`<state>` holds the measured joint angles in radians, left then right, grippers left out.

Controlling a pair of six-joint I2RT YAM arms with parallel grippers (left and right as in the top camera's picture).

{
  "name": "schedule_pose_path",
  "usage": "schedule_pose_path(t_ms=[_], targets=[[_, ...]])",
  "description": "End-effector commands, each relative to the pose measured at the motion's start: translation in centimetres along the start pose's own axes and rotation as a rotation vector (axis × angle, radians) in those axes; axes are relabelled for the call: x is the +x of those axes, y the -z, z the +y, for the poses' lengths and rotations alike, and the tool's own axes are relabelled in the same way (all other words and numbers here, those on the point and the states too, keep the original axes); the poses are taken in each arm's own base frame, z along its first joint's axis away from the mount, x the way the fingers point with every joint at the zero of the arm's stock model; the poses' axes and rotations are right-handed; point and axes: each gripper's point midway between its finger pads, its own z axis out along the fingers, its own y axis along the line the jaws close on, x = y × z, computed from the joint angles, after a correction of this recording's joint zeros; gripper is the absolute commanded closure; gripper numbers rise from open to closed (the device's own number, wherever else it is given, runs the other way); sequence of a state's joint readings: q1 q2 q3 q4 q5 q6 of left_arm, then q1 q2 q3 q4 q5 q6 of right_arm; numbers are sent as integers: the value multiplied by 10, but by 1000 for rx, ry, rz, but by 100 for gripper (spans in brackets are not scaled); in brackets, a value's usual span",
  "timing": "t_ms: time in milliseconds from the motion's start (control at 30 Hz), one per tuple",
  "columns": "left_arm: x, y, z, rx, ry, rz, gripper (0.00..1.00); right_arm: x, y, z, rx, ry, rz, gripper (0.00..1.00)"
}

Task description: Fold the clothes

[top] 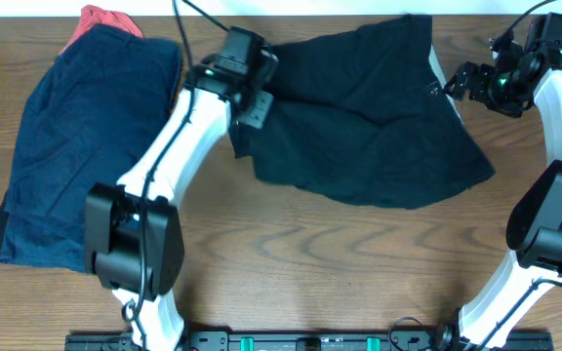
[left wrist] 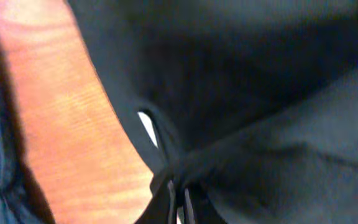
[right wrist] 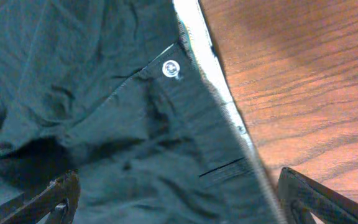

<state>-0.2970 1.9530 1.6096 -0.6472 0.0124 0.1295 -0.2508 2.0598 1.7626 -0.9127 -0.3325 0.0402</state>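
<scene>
Black shorts [top: 369, 112] lie spread on the wooden table at the back middle and right. My left gripper [top: 252, 93] is shut on their left edge; in the left wrist view the fingers [left wrist: 179, 202] pinch a bunched fold of black cloth [left wrist: 260, 124]. My right gripper [top: 461, 83] is open above the shorts' right edge, at the waistband. In the right wrist view the waistband with a silver button [right wrist: 171, 68] and white inner edge lies between the spread fingers [right wrist: 179, 199]. A navy garment [top: 86, 136] lies flat at the left.
A red garment [top: 105, 19] peeks from under the navy one at the back left. Bare wooden table [top: 301, 263] runs along the front. The arm bases stand at the front edge.
</scene>
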Motion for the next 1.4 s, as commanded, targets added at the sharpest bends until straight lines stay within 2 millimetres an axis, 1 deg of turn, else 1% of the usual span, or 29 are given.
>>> schedule_pose_path(t_ms=[0,33,100,133,167,200,233,300,367,467,533,567,633,700,800,933,1000,1067,1267,1367], targets=[[-3,-14,31,-59,89,-20,94,-4,4,7,-1,32,-14,1],[-6,-16,36,-63,97,-32,84,-4,4,7,-1,32,-13,1],[-8,-17,43,-71,109,-44,51,-4,4,7,-1,32,-14,1],[-8,-17,45,-73,113,-43,31,-4,4,7,-1,32,-14,1],[-7,-15,45,-72,112,-38,14,-4,4,7,-1,32,-14,1],[-5,-13,44,-71,112,-32,4,-4,4,7,-1,32,-14,1],[-2,-8,42,-64,117,-19,2,-4,4,7,-1,36,-13,1],[7,5,35,-50,153,14,2,-4,4,6,-1,36,-13,1],[22,20,25,-23,183,73,2,-3,4,6,-1,36,-13,1],[58,44,-5,90,178,223,2,-4,4,6,4,38,-13,1],[84,49,-14,98,163,331,2,-4,4,5,6,39,-14,1],[94,48,-17,99,158,367,2,-4,4,5,6,38,-15,1],[113,41,-22,101,150,421,2,-4,4,5,6,40,-16,1],[129,28,-25,102,148,441,2,-4,4,5,6,40,-16,1],[144,7,-30,124,136,429,2,-4,4,5,6,40,-16,1],[159,-18,-33,137,127,393,0,-4,4,5,6,39,-16,1],[161,-28,-34,139,117,361,0,-4,4,5,6,39,-16,1],[159,-35,-34,141,99,320,1,-4,4,5,6,39,-16,1],[147,-54,-36,142,93,199,1,-3,4,5,6,38,-12,1],[140,-60,-40,162,90,147,4,-3,4,6,6,38,-13,1]])
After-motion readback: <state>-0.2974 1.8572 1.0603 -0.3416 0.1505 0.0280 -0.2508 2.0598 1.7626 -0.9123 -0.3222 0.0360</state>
